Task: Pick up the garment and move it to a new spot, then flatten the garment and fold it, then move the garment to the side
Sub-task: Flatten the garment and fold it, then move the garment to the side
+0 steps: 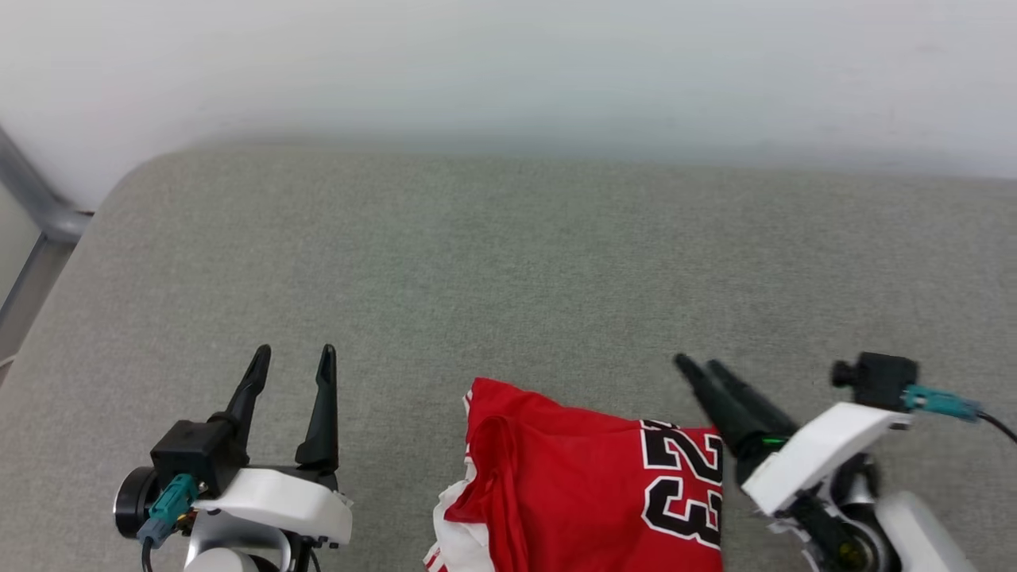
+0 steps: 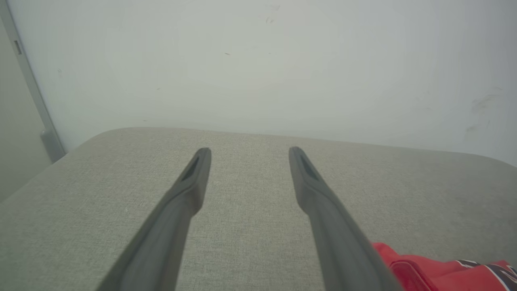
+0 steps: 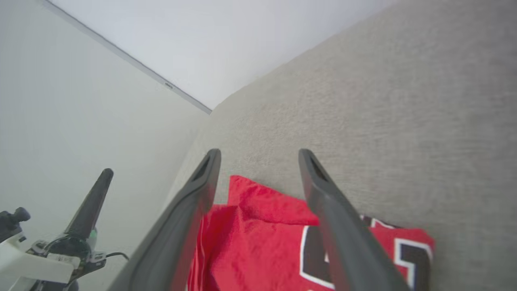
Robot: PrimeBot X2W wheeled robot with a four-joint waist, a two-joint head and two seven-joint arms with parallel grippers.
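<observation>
At the near edge of the grey cloth-covered surface [image 1: 508,262], the garment [image 1: 588,485] lies as a compact bundle that runs off the bottom of the head view. Its red body is doubled over, the black 23 [image 1: 687,485] faces up at its right end, and a white sleeve [image 1: 457,540] pokes out at the lower left. The layered, squared shape suggests that folding is largely done and that the shift to the side is the step in hand or just finished.

The right gripper [image 1: 696,361] stands just beside the 23, angled up and to the left over the bundle's right edge. In the right wrist view its 2 fingers are spread wide above the red cloth and nothing is pinched between them, so it holds nothing. No part of it touches the fabric.

The left gripper [image 1: 295,349] rests well apart to the garment's left, its 2 fingers likewise parted and empty, pointing toward the pale wall [image 1: 508,71]. This reads as a parked pose that leaves the work to the other arm.

Beyond the bundle the surface is bare cloth up to the wall. A grey metal post [image 1: 32,199] stands off its left corner. A leftward slide would meet the left gripper first, while the right side offers less room.
</observation>
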